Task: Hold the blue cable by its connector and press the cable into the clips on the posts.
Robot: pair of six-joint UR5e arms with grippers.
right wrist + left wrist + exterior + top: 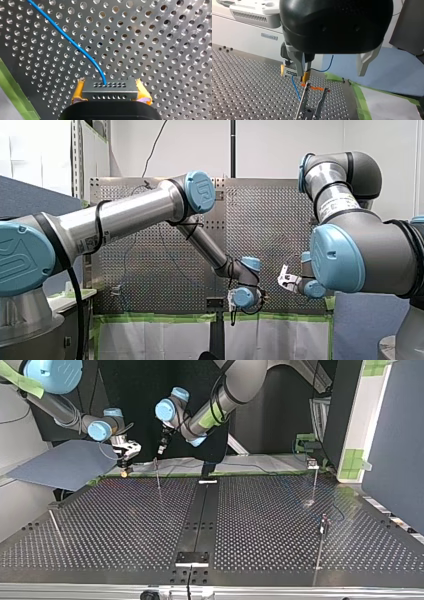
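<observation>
In right hand (110, 93), one connector (110, 86), one cable (72, 43)

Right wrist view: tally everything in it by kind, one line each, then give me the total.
Blue cable: 1
Connector: 1
Yellow pads: 2
Green tape strip: 1
Perforated table: 1
Total: 6

Perforated table (125, 525) with a black strip (202, 510) down its middle, green tape (360, 100) along one edge, blue sheet (65, 465) just beyond.
</observation>
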